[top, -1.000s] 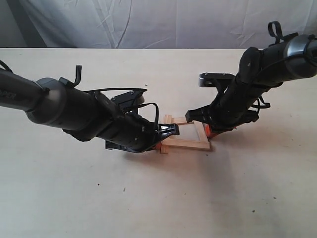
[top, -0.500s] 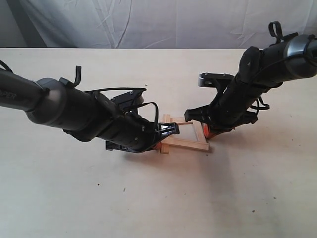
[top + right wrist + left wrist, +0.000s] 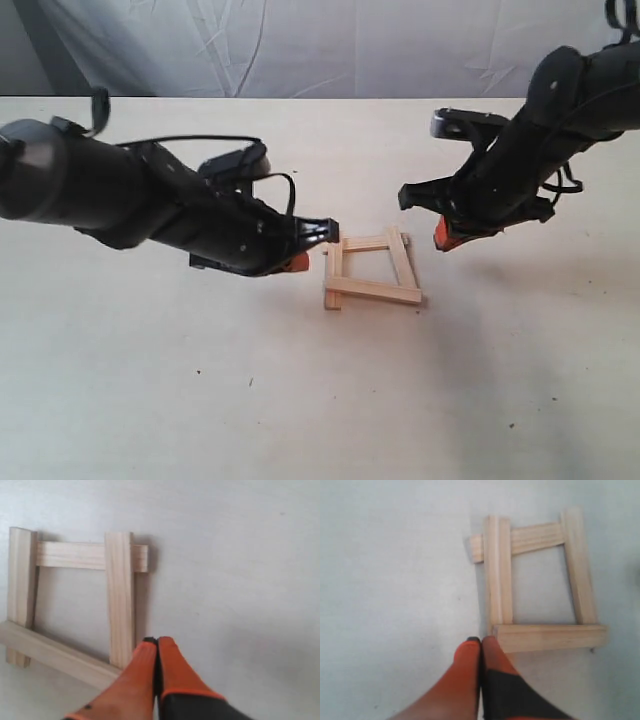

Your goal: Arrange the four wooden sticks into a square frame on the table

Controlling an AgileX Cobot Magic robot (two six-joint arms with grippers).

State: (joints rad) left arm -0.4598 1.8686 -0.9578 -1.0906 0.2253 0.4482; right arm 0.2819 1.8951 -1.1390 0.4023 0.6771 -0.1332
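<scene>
The four wooden sticks lie as a square frame on the table, ends overlapping. The near stick rests across the two side sticks, and the far stick crosses behind. My left gripper hangs just left of the frame, shut and empty; in its wrist view the tips sit beside a corner of the frame. My right gripper hovers just right of the frame, shut and empty, its tips next to a side stick.
A white cloth backdrop hangs behind the table's far edge. A few tiny dark specks dot the near tabletop. Both black arms reach in from the two sides, leaving the frame almost fully uncovered between them.
Both grippers have drawn back from the frame, the left one leftward and the right one rightward and up. The frame now lies almost fully uncovered.
</scene>
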